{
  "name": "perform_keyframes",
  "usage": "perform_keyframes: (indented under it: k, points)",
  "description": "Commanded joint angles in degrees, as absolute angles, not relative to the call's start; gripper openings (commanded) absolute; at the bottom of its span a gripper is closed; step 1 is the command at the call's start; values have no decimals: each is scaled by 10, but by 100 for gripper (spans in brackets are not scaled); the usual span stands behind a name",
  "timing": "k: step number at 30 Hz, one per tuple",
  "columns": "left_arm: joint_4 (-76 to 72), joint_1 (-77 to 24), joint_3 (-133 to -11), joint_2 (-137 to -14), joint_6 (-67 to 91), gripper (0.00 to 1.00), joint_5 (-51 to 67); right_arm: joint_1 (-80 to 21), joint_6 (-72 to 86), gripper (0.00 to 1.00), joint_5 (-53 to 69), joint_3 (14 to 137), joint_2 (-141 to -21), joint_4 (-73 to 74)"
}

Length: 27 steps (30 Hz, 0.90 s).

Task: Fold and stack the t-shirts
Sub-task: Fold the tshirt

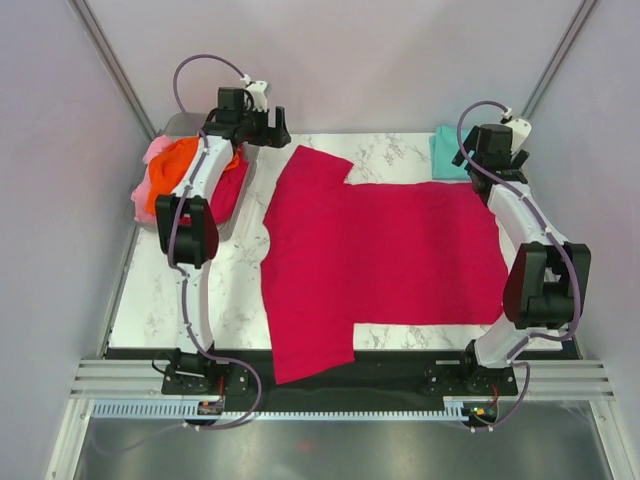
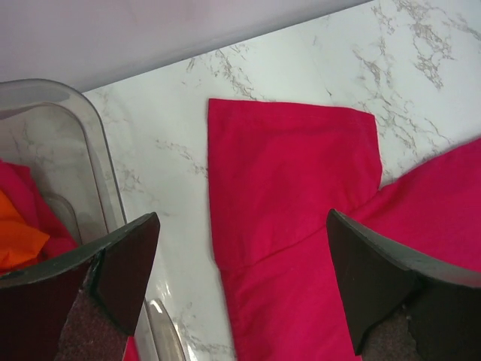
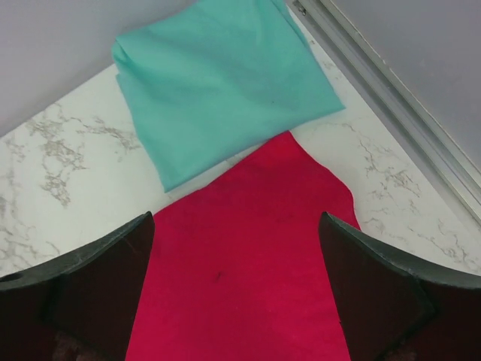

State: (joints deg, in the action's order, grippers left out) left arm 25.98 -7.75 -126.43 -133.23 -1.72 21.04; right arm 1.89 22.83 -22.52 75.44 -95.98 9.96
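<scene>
**Though Spread Flat, Not Yet Folded**

While poised at 11 o'clock over the marble table (image 1: 230, 290), grips nothing with the left gripper (image 2: 242, 248): jaws wide apart, hanging above one sleeve of the crimson-magenta t-shirt (image 1: 390, 260). Mirrors that at 1 o'clock with the right gripper (image 3: 237, 241), likewise wide apart and empty, above the far corner of the shirt's hem end. Shows the crimson-magenta t-shirt unfolded and flat across the middle of the table, hem toward 3 o'clock, neck end toward 9 o'clock, sleeves pointing to 11 and 7 o'clock. Lets the 7 o'clock sleeve run past the near edge of the marble onto the dark strip (image 1: 400, 365). Finds the teal t-shirt (image 3: 225, 83), folded square, at 1 o'clock on the table, touching the crimson hem corner; cannot tell whether overlapping. Finds the orange t-shirt (image 1: 170, 175) and the pale pink t-shirt (image 1: 143, 205) bunched together at 10 o'clock in a clear bin (image 2: 101, 143), alongside more crimson cloth (image 1: 230, 190). Passes the left arm over that bin.
</scene>
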Motion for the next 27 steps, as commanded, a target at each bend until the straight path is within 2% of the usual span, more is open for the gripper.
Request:
perform_keyframes:
  k: [1, 7, 11, 14, 19, 21, 25, 27]
  points:
    - [238, -86, -1234, -1231, 30, 100, 180, 21, 225, 98, -203, 750, -902, 69]
    - [257, -132, -1068, -1079, 54, 100, 147, 20, 235, 98, -156, 680, -802, 126]
    - [286, -185, -868, -946, 90, 100, 99, 21, 237, 98, -146, 614, -731, 170]
    - [311, -257, -736, -840, 158, 100, 52, 21, 244, 98, -125, 566, -680, 208]
    - [372, -444, -577, -707, 316, 99, -25, 11, 268, 98, -100, 505, -592, 258]
    - [425, -520, -526, -655, 374, 96, -41, 4, 286, 98, -117, 493, -564, 287]
    - [506, -598, -455, -587, 535, 83, -27, 4, 313, 98, -123, 475, -497, 323]
    - [540, -634, -428, -569, 575, 83, -40, 4, 322, 98, -110, 466, -486, 334]
